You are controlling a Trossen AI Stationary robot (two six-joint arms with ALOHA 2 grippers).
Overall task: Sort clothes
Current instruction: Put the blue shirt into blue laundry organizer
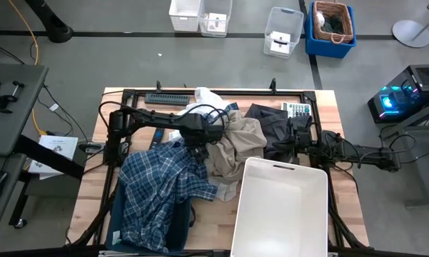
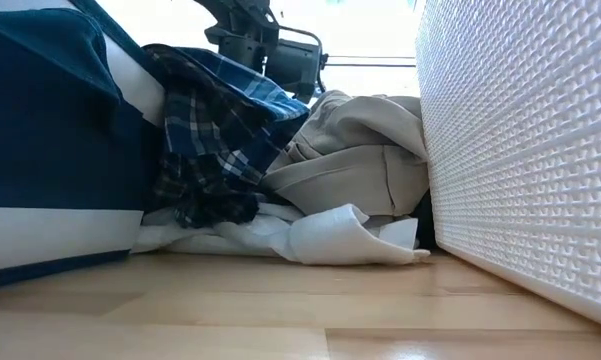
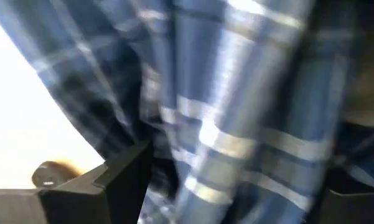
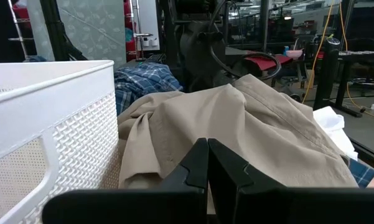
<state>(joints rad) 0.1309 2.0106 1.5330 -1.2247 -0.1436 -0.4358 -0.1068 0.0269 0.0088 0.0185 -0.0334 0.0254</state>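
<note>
The blue-and-white plaid shirt [image 1: 160,185] lies half over the navy bin [image 1: 115,218], its upper end rising to my left gripper [image 1: 198,143]. The gripper is open, with plaid cloth [image 3: 236,106] filling the space between its fingers. The beige khaki piece [image 1: 235,146] lies crumpled at the table's middle, partly on the white piece [image 2: 320,235], which also shows at the far edge [image 1: 207,96]. The dark grey-black piece [image 1: 270,123] lies to its right. My right gripper [image 4: 208,165] is shut over the dark piece's near edge [image 1: 293,146], facing the beige piece [image 4: 236,124]. My left gripper stands open from above around a bunch of the plaid shirt's upper end [image 3: 193,143], one finger [image 3: 115,180] on either side. The cloth hangs down toward the navy bin. Whether the fingers touch it I cannot tell.
The rigid white bin [image 1: 282,207] stands at the near right, close beside the beige piece. A dark keyboard-like bar [image 1: 166,98] and a calculator [image 1: 297,109] lie at the far edge. A dark frame rail [image 1: 221,91] runs around the table.
</note>
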